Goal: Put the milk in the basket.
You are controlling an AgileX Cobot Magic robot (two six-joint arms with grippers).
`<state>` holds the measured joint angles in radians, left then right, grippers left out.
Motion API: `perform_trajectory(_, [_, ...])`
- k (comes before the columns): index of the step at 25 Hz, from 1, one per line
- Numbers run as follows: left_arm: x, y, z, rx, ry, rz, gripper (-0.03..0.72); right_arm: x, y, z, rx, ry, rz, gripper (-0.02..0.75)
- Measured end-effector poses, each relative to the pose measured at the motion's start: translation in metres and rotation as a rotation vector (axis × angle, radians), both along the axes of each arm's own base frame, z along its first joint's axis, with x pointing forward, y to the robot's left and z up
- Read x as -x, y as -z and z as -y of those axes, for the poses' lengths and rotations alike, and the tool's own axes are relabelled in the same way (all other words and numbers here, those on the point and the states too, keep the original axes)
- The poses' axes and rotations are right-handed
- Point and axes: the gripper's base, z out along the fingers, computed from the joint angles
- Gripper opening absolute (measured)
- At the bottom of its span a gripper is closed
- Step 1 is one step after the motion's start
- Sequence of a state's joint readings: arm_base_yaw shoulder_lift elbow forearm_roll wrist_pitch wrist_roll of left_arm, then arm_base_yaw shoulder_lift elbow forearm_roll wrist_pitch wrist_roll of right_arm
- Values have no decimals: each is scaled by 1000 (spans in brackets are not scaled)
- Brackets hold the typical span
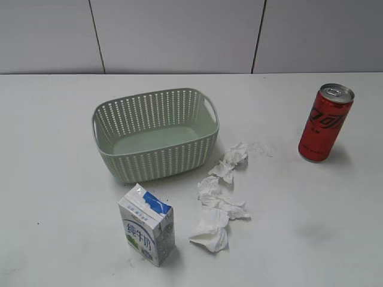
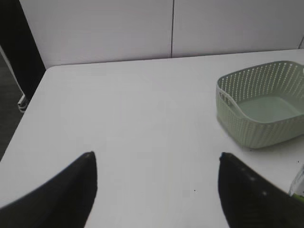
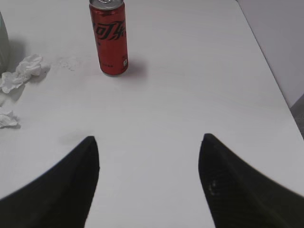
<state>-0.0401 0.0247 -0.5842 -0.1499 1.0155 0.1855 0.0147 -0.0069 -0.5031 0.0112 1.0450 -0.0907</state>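
The milk (image 1: 147, 225), a small white carton with a blue top corner, stands upright on the white table in front of the basket. The pale green perforated basket (image 1: 157, 154) stands empty behind it; it also shows in the left wrist view (image 2: 247, 128). A sliver of the milk shows at the right edge of the left wrist view (image 2: 299, 183). My left gripper (image 2: 156, 159) is open and empty over bare table, left of the basket. My right gripper (image 3: 149, 142) is open and empty over bare table near the red can. Neither gripper shows in the exterior view.
A red can (image 1: 325, 122) stands at the right, also in the right wrist view (image 3: 109, 38). Crumpled white tissues (image 1: 218, 206) lie between the basket, milk and can, and show in the right wrist view (image 3: 21, 73). The table's left edge (image 2: 28, 111) drops off beside my left gripper.
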Motion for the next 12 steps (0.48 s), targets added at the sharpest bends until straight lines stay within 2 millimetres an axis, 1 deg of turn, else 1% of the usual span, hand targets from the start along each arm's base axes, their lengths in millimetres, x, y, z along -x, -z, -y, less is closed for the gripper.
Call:
perform_trajectory(2, [-5,-9,2,-16,22,7,589,0,0,0,0,0,0,512])
perform_trajectory(6, [-26,-24,5,-48,71,-19,589,0,0,0,0,0,-1,512])
perform_trajectory(10, [-58,-31,11,-76,140,-73,589,0,0,0,0,0,-1,512])
perform_trajectory(12, [-76,-32,16,-102,209,-107,589,0,0,0,0,0,-1,512])
